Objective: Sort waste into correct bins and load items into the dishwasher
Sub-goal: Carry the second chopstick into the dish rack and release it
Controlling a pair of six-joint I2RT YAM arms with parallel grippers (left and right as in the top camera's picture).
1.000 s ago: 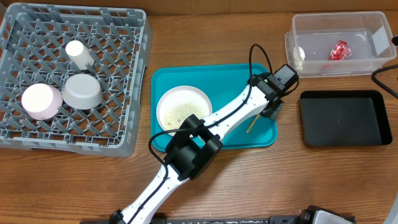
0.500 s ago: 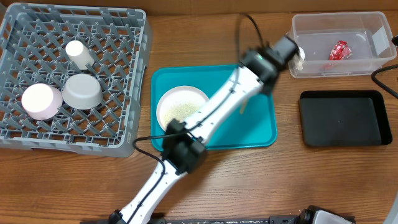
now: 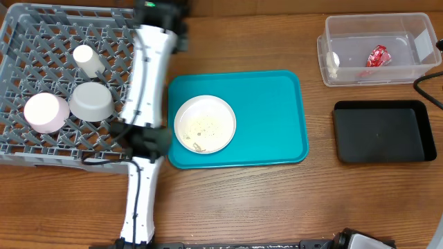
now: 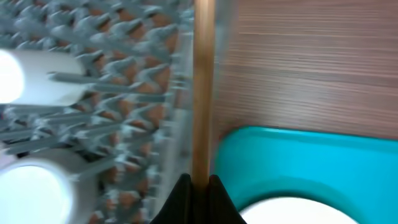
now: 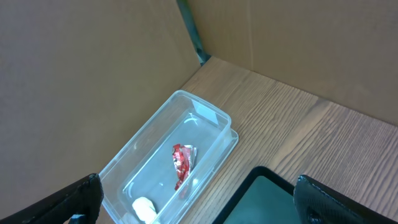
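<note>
The wooden chopsticks [image 4: 202, 93] are pinched in the left gripper [image 4: 200, 183], its fingers squeezed tight on the wood right at the near end. The wrist view is blurry, so I honestly can't say if that's one stick or both pressed together. They're hanging right over the right-hand wall of the grey dish rack [image 3: 76, 160], up near its far corner, not properly inside yet.

I'd say the trick here is to get further in over the lattice, drop low, and lay them flat across the ribs. Point them down a hole and they could slip through the grid. There's free space beside the white cup [image 3: 88, 59], with the grey-blue bowl [image 3: 91, 102] and pink bowl [image 3: 46, 112] sitting nearer.

The white plate [image 3: 205, 124], with a few rice bits on it, sits on the teal tray [image 3: 270, 104]. The right gripper [image 5: 199, 199] is spread wide with nothing in it, over by the clear tub [image 3: 408, 28] holding the red wrapper [image 3: 378, 55]
</note>
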